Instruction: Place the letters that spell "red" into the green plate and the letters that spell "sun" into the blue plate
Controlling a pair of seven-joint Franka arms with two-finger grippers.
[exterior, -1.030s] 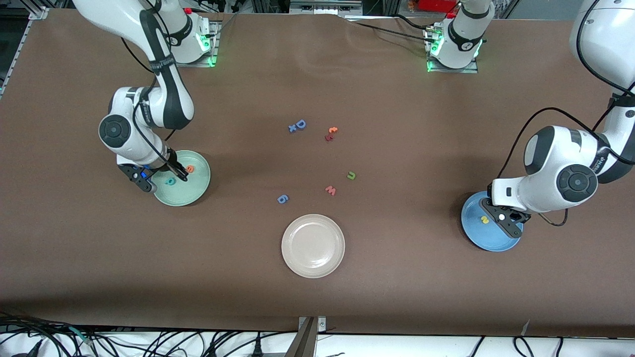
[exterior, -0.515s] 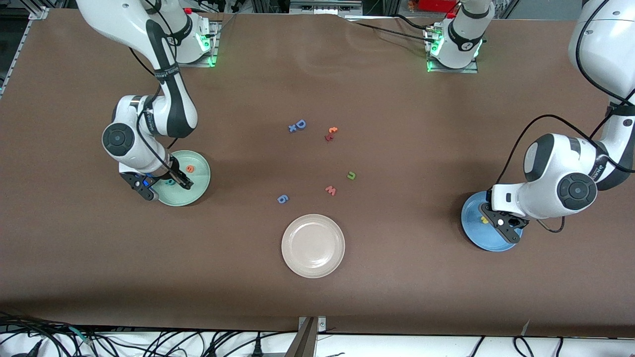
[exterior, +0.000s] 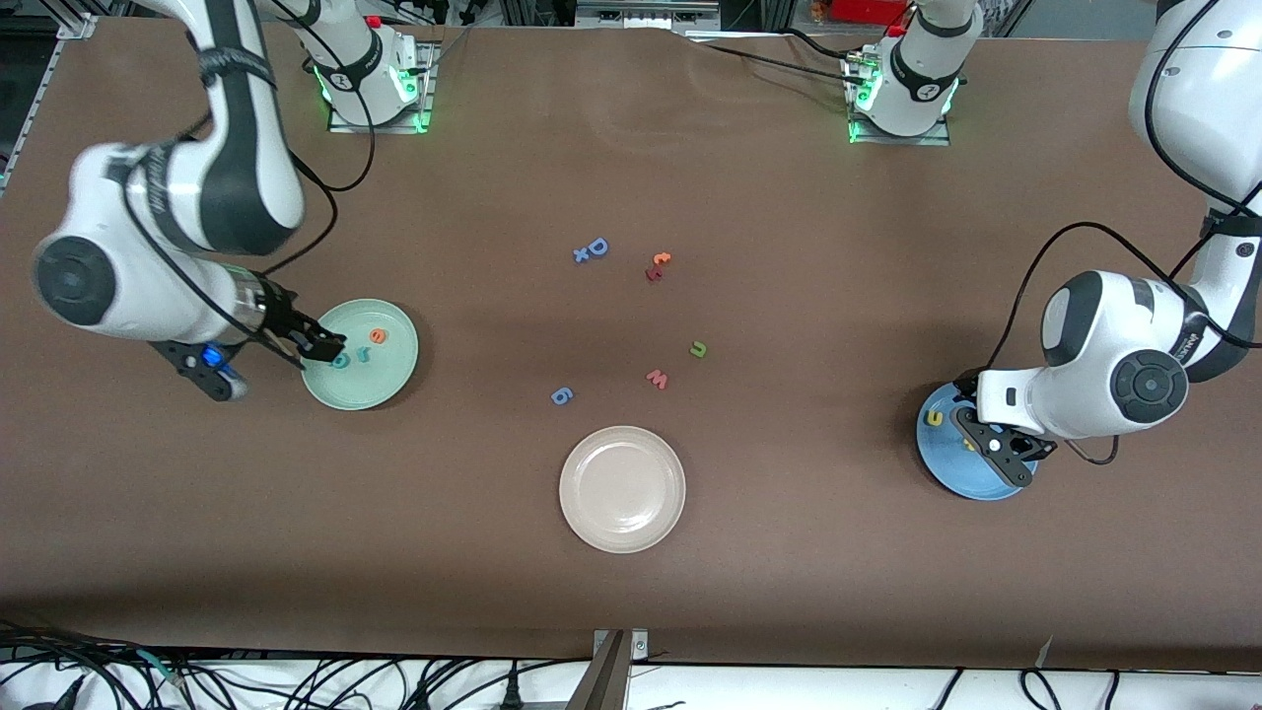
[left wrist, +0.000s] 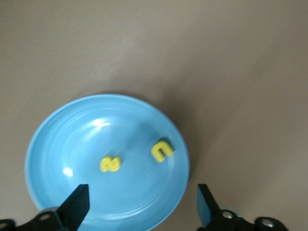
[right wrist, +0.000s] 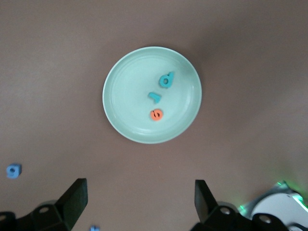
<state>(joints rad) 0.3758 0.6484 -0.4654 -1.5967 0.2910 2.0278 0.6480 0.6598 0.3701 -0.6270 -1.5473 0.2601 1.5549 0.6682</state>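
Since the foam letters looked light, soft and tiny, a pinch across a stroke would suit. Nearest, the left tool (exterior: 998, 449) hung jaws apart over the blue plate (exterior: 961, 473), which held the yellow s (left wrist: 110, 164) and yellow arch (left wrist: 162, 149). The green arch (exterior: 698, 349) lay on the table (exterior: 789, 552). The right tool (right wrist: 139, 204), jaws apart, was over the green plate (right wrist: 125, 115), holding the teal d (right wrist: 166, 79), teal r (right wrist: 154, 97) and orange e (right wrist: 156, 114). No brand showed.

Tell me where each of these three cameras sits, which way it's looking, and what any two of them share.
Front view: high across the table, facing both bases; both arms show in part.
Left wrist view: on the left arm, looking down on the blue plate; the open left gripper frames it.
Right wrist view: on the right arm, above the green plate; the open right gripper shows.
Shared: front and right wrist views both show the orange e.
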